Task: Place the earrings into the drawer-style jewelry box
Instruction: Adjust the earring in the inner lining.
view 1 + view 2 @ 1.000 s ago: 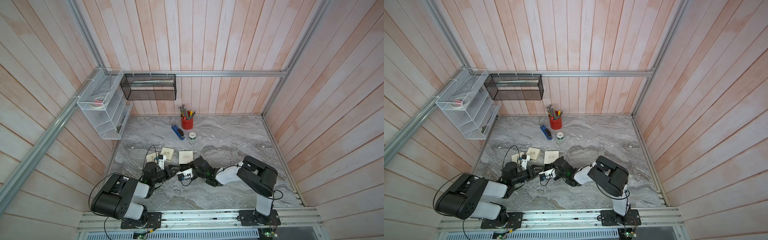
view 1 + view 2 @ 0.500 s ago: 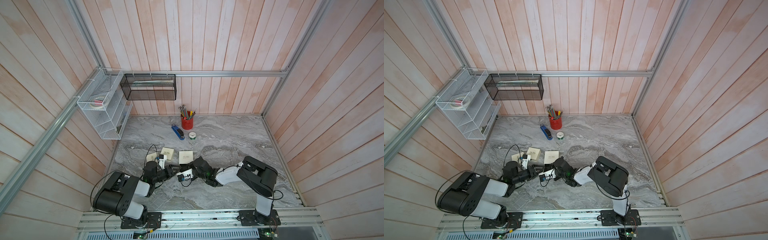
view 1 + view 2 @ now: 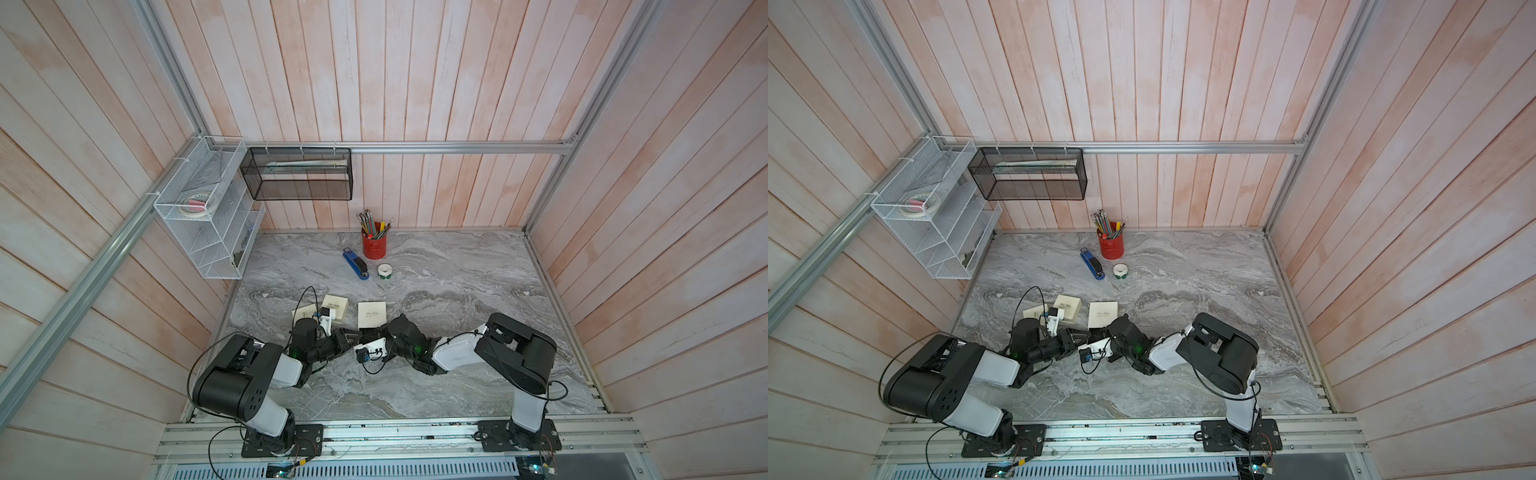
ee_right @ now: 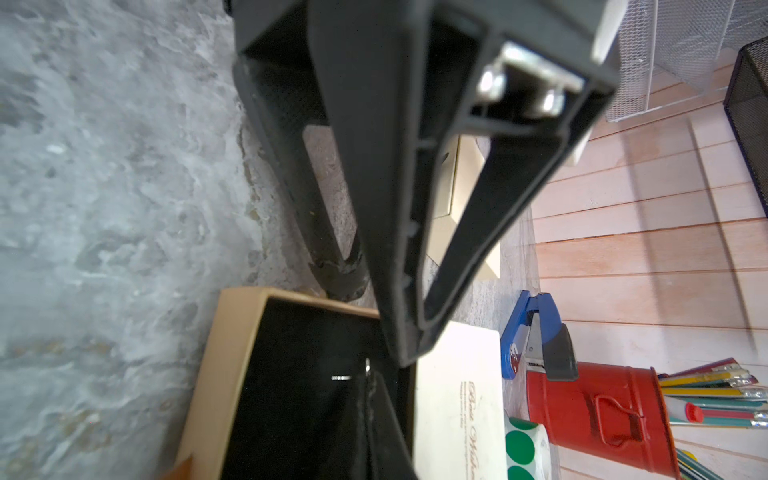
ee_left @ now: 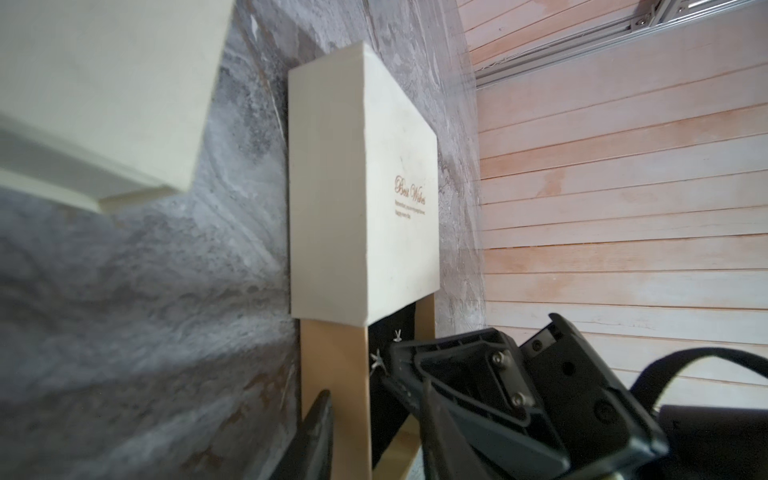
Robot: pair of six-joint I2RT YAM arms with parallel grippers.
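The left fingers (image 5: 318,436) are narrowing, still spread astride the drawer (image 5: 334,374) wall, while the right fingers (image 5: 419,361), pressed together, are hovering beside tiny, light, fiddly earrings (image 5: 377,360), probably best pinched by the star.

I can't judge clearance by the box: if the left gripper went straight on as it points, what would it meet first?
Probably the tan side wall of the open drawer, right ahead of the left gripper; depth is unclear.

Robot test cell dressed as an office nook: aluminium framing (image 3: 457,147), plank walls (image 3: 415,83), marble-look bench (image 3: 457,270); pencil cup (image 3: 374,248), stapler (image 3: 356,266), wire organiser (image 3: 199,237) upper left.
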